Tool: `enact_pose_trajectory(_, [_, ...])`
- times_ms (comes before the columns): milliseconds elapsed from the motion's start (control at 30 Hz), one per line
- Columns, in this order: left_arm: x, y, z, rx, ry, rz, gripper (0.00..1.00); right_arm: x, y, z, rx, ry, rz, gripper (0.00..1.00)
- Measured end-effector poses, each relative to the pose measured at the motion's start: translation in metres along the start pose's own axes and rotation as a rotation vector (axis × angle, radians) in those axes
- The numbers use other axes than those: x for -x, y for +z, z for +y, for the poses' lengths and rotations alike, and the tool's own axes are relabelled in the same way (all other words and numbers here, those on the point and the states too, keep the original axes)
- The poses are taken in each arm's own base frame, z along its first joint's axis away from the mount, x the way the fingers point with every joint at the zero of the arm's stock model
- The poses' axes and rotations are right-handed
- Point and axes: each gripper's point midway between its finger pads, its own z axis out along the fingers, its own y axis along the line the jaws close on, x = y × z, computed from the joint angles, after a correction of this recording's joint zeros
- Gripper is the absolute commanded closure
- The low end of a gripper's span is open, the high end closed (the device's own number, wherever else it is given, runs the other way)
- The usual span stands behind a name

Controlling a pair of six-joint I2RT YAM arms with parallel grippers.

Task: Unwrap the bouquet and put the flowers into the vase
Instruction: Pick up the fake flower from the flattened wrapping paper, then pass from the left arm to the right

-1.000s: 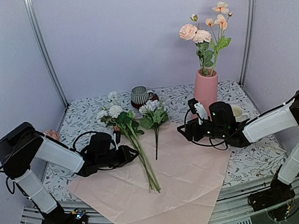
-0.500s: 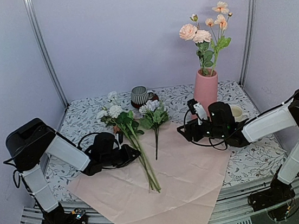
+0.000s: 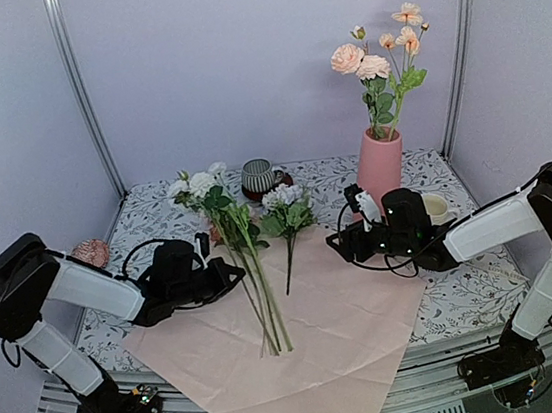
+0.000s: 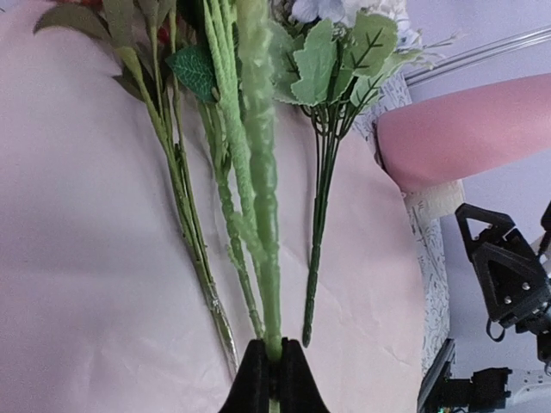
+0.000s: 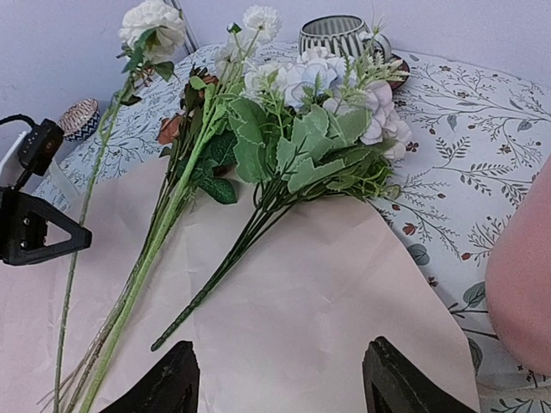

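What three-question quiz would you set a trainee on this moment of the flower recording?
1. True or false: the left gripper is shut on a green flower stem.
2. What stands in the tall matte pink vase? A) peach blooms B) white roses C) nothing
3. Fill in: the right gripper hangs over the pale pink paper sheet with its jaws ____.
Key: 1 true; 2 A; 3 open.
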Motion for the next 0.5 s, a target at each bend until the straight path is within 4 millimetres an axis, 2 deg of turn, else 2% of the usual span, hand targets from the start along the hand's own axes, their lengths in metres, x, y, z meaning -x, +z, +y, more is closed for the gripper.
enact_pose_trajectory(233, [0.02,-0.03,-0.007,0.035,0.027,-0.084,1.0,-0.002,0.001,-0.001,-0.002,0.0,0.006,0.33])
enact_pose_trajectory(500, [0.03,-0.06,-0.004,0.127,0.118,-0.126,1.0,-0.002,0.001,-0.001,-0.002,-0.001,0.006,0.33])
